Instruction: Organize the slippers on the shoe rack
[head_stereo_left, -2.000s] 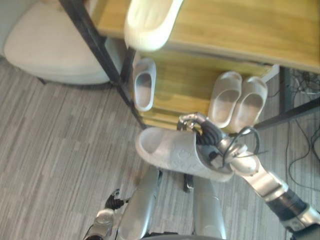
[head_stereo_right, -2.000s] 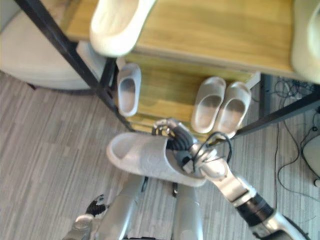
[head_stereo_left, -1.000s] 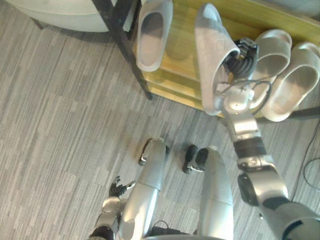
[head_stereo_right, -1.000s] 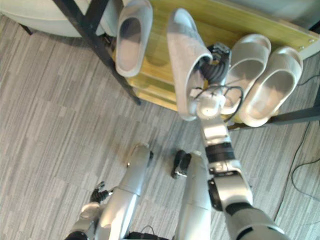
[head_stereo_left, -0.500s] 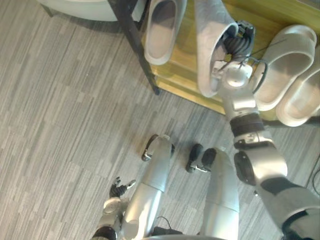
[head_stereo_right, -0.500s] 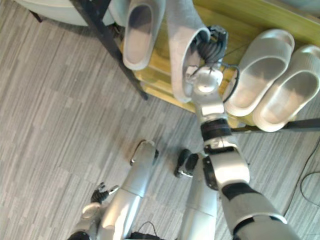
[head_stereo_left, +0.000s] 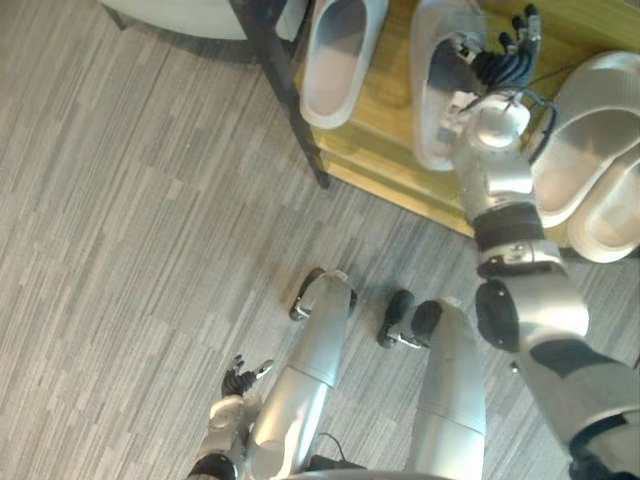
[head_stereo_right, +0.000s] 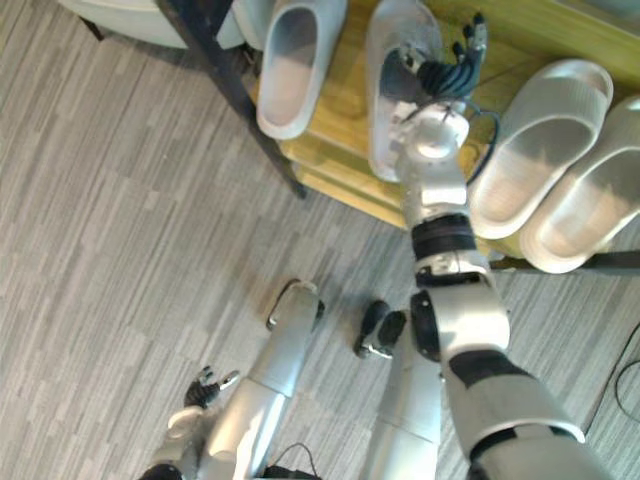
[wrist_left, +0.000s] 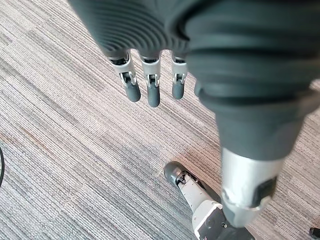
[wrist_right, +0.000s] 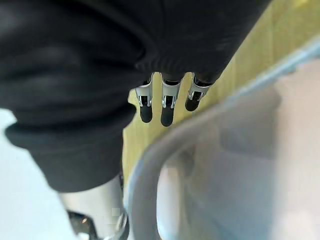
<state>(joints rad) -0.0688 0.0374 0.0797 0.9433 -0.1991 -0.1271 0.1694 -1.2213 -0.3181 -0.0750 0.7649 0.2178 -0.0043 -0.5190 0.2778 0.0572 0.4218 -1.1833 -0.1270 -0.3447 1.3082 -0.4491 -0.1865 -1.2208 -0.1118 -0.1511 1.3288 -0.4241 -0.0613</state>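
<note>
Right eye view is showing you the right hand (head_stereo_right: 446, 74) hovering released, fingers spread, by the grey slipper (head_stereo_right: 384, 128) lying on the shoe rack (head_stereo_right: 346, 95).

Grey striped carpet floor (head_stereo_left: 130, 200)

The shoe rack (head_stereo_left: 385, 130) has a pale wooden bottom shelf in a black metal frame. Four slippers lie on it sole-down, toes pointing inward. A light grey slipper (head_stereo_left: 335, 55) lies beside the black post, and a second grey slipper (head_stereo_left: 430, 120) lies parallel to it, near but apart, heel at the front edge. The right hand (head_stereo_left: 495, 70) hangs over the second one, perhaps touching it. Further right, two beige slippers (head_stereo_left: 575, 140) (head_stereo_left: 610, 210) lie angled, side by side and touching.
</note>
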